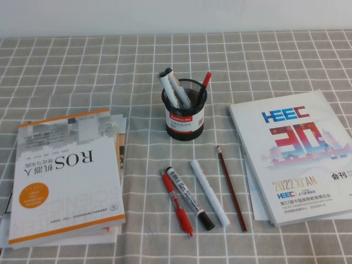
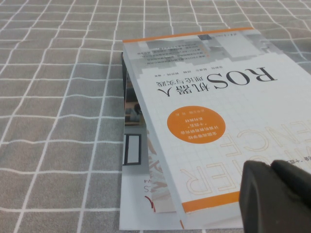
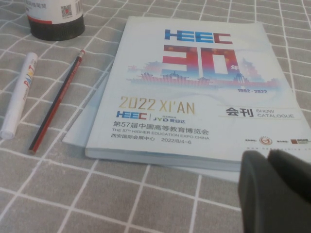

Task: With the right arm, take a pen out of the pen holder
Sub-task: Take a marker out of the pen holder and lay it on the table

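Note:
A black mesh pen holder [image 1: 185, 113] stands mid-table, its base also in the right wrist view [image 3: 54, 19]. It holds two grey-white markers [image 1: 171, 88] and a red pen [image 1: 205, 81]. In front of it lie a red pen [image 1: 177, 204], a black-capped marker [image 1: 190, 198], a white marker [image 1: 209, 193] and a red pencil [image 1: 231, 188]. Neither arm shows in the high view. My right gripper [image 3: 268, 154] is shut and empty, short of the near edge of the HEEC catalogue [image 3: 199, 92]. My left gripper [image 2: 272, 167] is shut, short of the ROS book [image 2: 218, 121].
The ROS book [image 1: 66, 170] lies on loose papers at the left. The HEEC catalogue [image 1: 297, 154] lies on another booklet at the right. A grey checked cloth [image 1: 82, 71] covers the table, bare behind the holder.

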`<state>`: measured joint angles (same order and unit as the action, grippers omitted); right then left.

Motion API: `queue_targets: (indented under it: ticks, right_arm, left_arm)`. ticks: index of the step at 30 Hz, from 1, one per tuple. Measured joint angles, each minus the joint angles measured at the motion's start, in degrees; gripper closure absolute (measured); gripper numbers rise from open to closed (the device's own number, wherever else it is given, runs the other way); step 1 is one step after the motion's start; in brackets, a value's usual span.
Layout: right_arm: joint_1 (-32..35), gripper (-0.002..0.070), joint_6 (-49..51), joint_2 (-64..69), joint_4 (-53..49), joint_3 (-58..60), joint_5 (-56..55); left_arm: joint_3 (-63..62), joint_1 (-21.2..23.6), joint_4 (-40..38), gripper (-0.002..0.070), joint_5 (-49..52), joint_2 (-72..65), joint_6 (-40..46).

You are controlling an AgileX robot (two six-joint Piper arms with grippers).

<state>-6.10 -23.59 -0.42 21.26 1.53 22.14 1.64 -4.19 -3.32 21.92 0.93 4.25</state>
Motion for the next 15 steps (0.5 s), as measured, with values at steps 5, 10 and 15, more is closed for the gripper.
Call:
queue_targets:
  ticks: [5, 10, 15]
  right_arm:
    - [0.00, 0.0688, 0.00, 0.00, 0.05, 0.00, 0.10]
    - [0.00, 0.0688, 0.00, 0.00, 0.13, 0.00, 0.10]
    - [0.00, 0.0689, 0.00, 0.00, 0.13, 0.00, 0.10]
  left_arm:
    - [0.00, 0.00, 0.00, 0.0678, 0.00, 0.00, 0.00]
    - [0.00, 0.00, 0.00, 0.0678, 0.00, 0.00, 0.00]
    - [0.00, 0.00, 0.00, 0.0678, 0.00, 0.00, 0.00]
